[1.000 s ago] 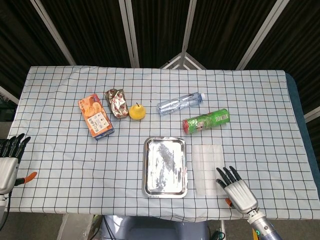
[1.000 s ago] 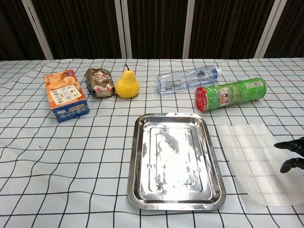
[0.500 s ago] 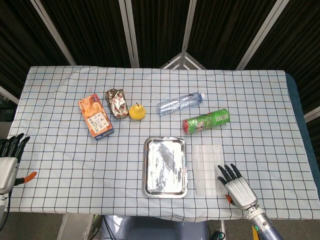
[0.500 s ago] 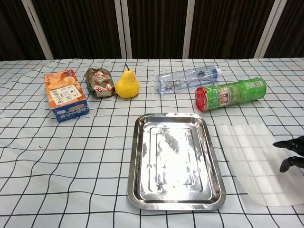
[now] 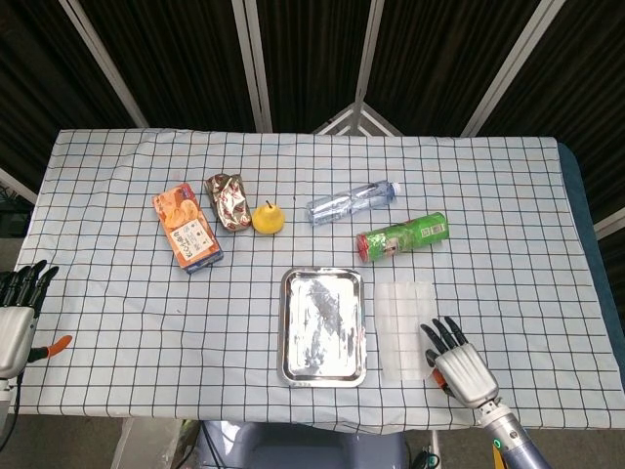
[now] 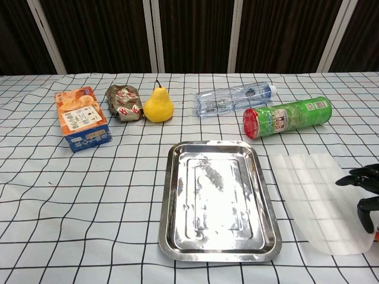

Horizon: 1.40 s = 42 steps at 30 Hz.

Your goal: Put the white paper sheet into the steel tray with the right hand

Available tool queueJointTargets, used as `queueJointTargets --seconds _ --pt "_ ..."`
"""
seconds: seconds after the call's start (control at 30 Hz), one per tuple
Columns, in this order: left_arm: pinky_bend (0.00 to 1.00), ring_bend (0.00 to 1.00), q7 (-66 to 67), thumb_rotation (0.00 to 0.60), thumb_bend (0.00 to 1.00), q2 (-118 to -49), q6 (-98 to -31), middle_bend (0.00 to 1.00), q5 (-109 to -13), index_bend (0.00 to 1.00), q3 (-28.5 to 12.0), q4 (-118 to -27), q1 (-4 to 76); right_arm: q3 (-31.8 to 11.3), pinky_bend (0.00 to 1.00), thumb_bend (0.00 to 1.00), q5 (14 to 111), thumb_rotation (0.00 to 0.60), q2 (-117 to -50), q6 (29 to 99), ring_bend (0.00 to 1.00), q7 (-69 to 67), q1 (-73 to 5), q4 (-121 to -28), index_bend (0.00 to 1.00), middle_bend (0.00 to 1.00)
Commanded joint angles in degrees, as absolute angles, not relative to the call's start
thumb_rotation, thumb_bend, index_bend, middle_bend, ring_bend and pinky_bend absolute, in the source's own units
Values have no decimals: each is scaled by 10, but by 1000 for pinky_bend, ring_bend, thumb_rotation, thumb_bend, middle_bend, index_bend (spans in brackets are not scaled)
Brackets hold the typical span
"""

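The steel tray [image 5: 285, 332] [image 6: 165, 222] lies empty near the table's front edge, a little right of centre. The white, half-clear paper sheet [image 5: 400, 322] [image 6: 311, 201] lies flat on the checked cloth just right of the tray. My right hand [image 5: 456, 360] [image 6: 362, 190] hovers at the sheet's near right corner, fingers spread and dark fingertips over its edge, closing on it. Whether the fingertips grip the sheet yet I cannot tell. My left hand [image 5: 17, 311] hangs past the table's left front corner, fingers straight and empty.
Across the middle of the table lie an orange snack box [image 5: 187, 228], a brown wrapped packet [image 5: 227, 201], a yellow pear [image 5: 269, 219], a water bottle [image 5: 352, 201] and a green can [image 5: 401, 235] on its side behind the sheet.
My right hand has crept slightly leftward over the sheet's right edge, and more of its fingers show in the chest view. The sheet's near right corner has been drawn in slightly; my left hand has not moved.
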<state>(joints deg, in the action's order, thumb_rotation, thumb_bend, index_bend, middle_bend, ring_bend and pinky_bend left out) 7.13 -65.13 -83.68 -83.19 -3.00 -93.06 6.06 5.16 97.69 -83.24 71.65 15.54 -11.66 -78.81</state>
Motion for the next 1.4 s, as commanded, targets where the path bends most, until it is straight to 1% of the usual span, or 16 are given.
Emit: queueJointTargets --seconds 0.03,0.27,0.4,0.57,0.73,0.8,0.97,1.17,1.4 --pt "0 0 72 600 65 -651 -837 0 -832 0 -30 -931 61 54 0 547 980 600 -832 721 0 153 -117 -788 571 147" --pt "0 0 71 600 65 -651 -836 0 -831 0 -30 -931 61 54 0 562 992 600 -826 739 0 141 -119 -803 597 166" --pt "0 0 71 600 65 -651 -836 0 -831 0 -30 -931 61 47 0 564 1004 600 -813 758 0 134 -125 -836 597 165" --pt "0 0 72 600 65 -651 -837 0 -831 0 -30 -931 61 26 0 565 1030 600 -788 781 0 143 -142 -915 597 166" --pt "0 0 72 600 65 -652 -837 0 -832 0 -30 -931 61 3 0 566 1053 600 -774 787 0 163 -163 -1001 597 166" --pt "0 0 72 600 65 -652 -837 0 -832 0 -30 -930 61 -3 0 568 1057 600 -774 785 0 171 -169 -1021 597 166" --pt "0 0 71 600 65 -652 -837 0 -834 0 -29 -930 61 -32 0 571 1057 600 -795 771 0 186 -193 -1059 597 168" --pt "0 0 70 600 65 -652 -835 0 -835 0 -29 -927 63 -64 0 573 1026 600 -833 745 0 196 -219 -1088 597 171" --pt "0 0 69 600 65 -652 -833 0 -837 0 -28 -926 64 -88 0 582 1002 600 -880 727 0 229 -242 -1092 598 176"
